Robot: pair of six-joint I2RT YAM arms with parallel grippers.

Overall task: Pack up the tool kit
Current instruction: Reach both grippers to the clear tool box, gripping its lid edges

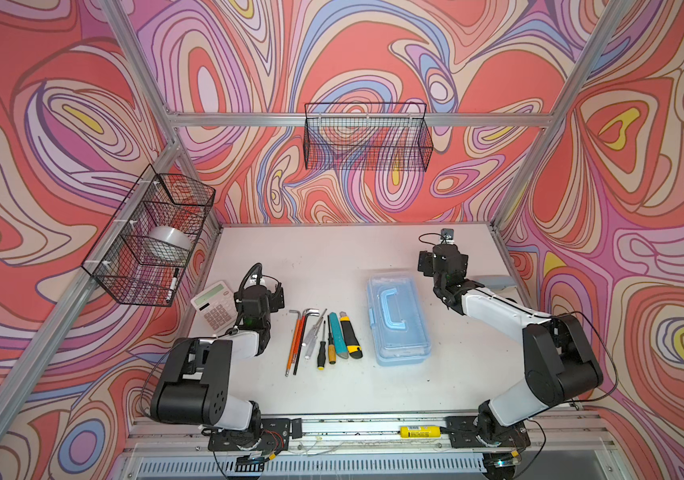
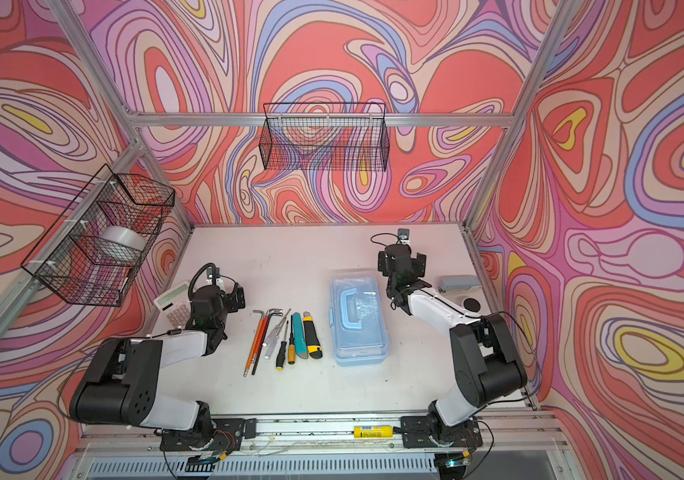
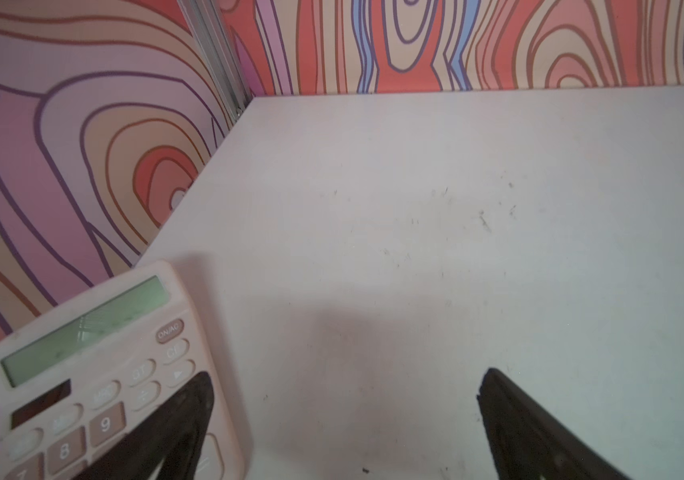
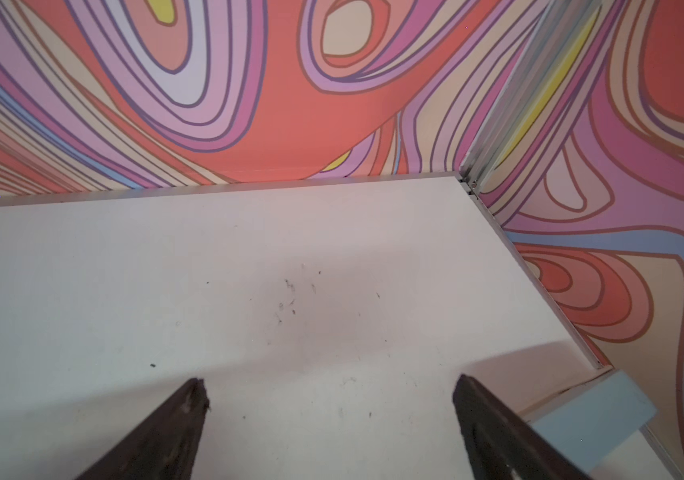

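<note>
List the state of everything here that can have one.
tool box: lid shut.
left claw: open, empty.
right claw: open, empty.
hex keys: loose, not yet packed.
screwdrivers: loose, not yet packed.
utility knives: loose, not yet packed; blades cannot be made out.
calculator: display blank.

Robotics laboratory test cell. An aluminium frame (image 1: pixel 356 119) carries swirl-patterned wall panels (image 1: pixel 373 54) on three sides of a white surface (image 1: pixel 332 257), with two robot arms (image 1: pixel 190 374) bolted to a rail (image 1: pixel 352 424) at its front edge. Black wire baskets (image 1: pixel 367 137) hang from the frame.
</note>
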